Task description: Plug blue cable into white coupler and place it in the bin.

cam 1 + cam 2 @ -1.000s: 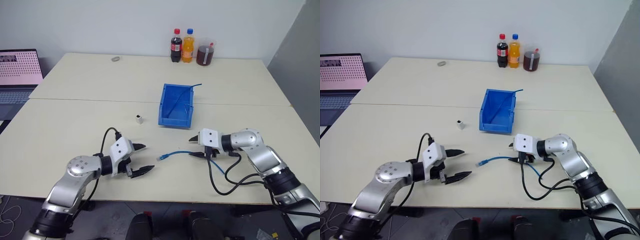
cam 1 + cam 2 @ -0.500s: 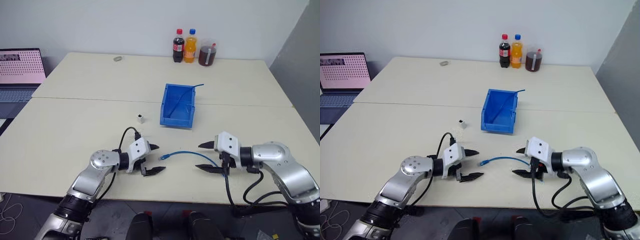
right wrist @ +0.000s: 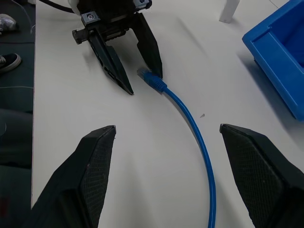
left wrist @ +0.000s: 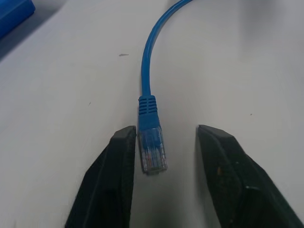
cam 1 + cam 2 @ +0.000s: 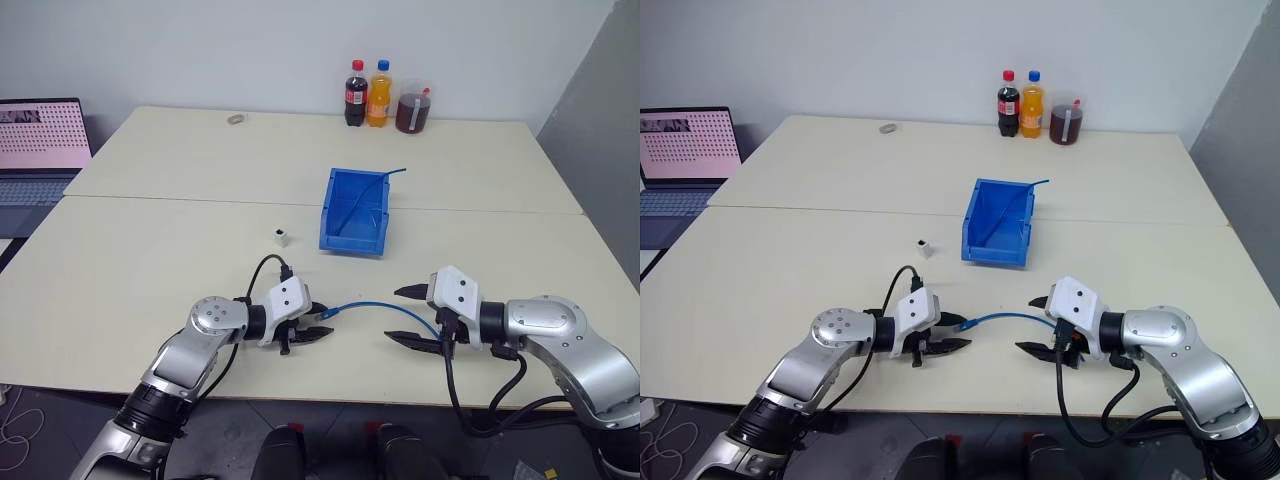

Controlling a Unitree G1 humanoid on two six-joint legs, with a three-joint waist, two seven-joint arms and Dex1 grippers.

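The blue cable lies curved on the table near its front edge. Its clear plug sits between the fingers of my left gripper. One finger touches the plug's side and the other stands off with a gap, so the gripper is open. My right gripper hovers wide open over the cable further along, holding nothing. The white coupler stands alone further back, left of the bin, which is blue and open-topped.
A darker blue cable sticks out of the bin's far corner. Two bottles and a jug of dark drink stand at the table's far edge. A laptop is at the far left, and a small grey object lies near the back.
My left gripper moved right to the cable's plug and its jaws narrowed around it. My right gripper drew back from the cable and opened wider.
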